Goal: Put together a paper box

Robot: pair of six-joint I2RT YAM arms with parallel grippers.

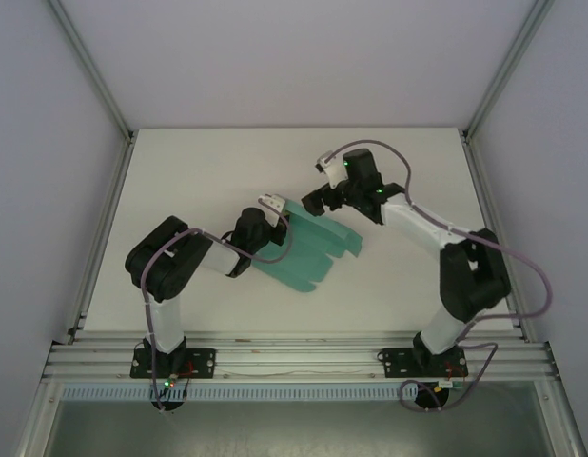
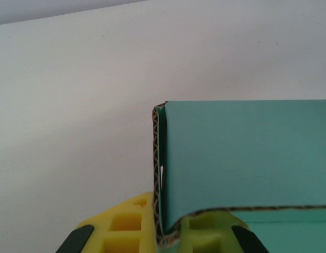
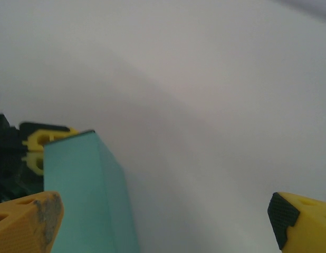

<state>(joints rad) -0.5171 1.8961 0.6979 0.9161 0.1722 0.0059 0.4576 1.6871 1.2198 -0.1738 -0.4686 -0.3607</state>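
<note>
Table [image 1: 208, 171]: white, flat, enclosed by pale walls on three sides.

Left arm [image 1: 170, 262]: folded at the elbow, with the forearm reaching toward the table's middle.

Right arm [image 1: 470, 276]: reaches from the right side toward the middle, with the wrist turned toward the other arm.

Paper box [image 1: 318, 249]: teal-green card, near the middle of the table, between the two wrists. In the top view it reads as a partly folded sheet, with rounded flaps spreading toward the near right. In the left wrist view one panel of the paper box [image 2: 247, 158] stands upright, folded at a sharp corner, with the corrugated cut edge exposed along the fold and along the lower rim. In the right wrist view the paper box [image 3: 84, 195] shows as a raised teal wall at lower left.

Left gripper [image 1: 271, 211]: at the card's far-left edge. Its own camera shows the left gripper [image 2: 165, 240] pinched closed on the folded corner, with the card edge running down between the yellow fingers [image 2: 126, 226].

Right gripper [image 1: 313, 203]: just beyond the card's far edge. Its own camera shows the right gripper [image 3: 163, 226] spread wide, gripping nothing. The teal wall stands just inside the left-hand one of its fingers [image 3: 26, 221]; contact cannot be determined. The left gripper [image 3: 39, 147] shows yellow behind that wall.
</note>
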